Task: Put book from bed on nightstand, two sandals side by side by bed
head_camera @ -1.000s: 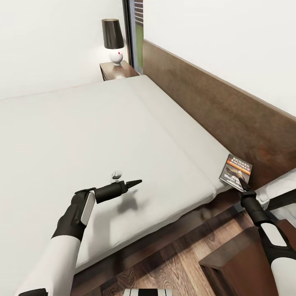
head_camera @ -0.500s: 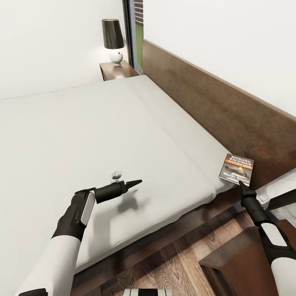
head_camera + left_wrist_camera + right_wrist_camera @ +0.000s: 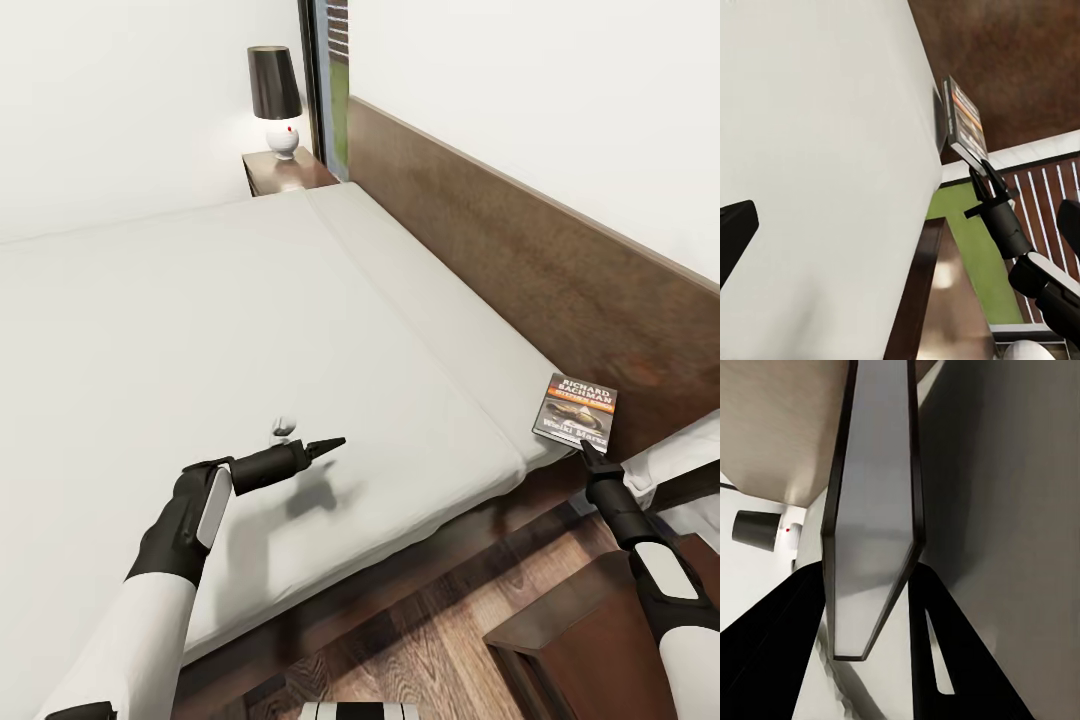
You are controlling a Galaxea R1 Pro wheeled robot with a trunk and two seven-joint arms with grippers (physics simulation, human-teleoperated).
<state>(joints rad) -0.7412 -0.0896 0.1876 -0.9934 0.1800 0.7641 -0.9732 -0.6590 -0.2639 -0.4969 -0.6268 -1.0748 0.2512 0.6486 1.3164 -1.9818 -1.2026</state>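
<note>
Book (image 3: 577,411) sits at the bed (image 3: 250,350) mattress corner by the headboard, right end effector (image 3: 583,449) clamped on its near edge for lifting to the nightstand (image 3: 590,620). Left end effector (image 3: 325,442) idle, open over the mattress.

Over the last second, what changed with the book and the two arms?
The right gripper, shut on the book, lifted it a little toward the headboard and tipped it more upright, then held there. The left gripper kept hovering over the bed, unmoved.
</note>
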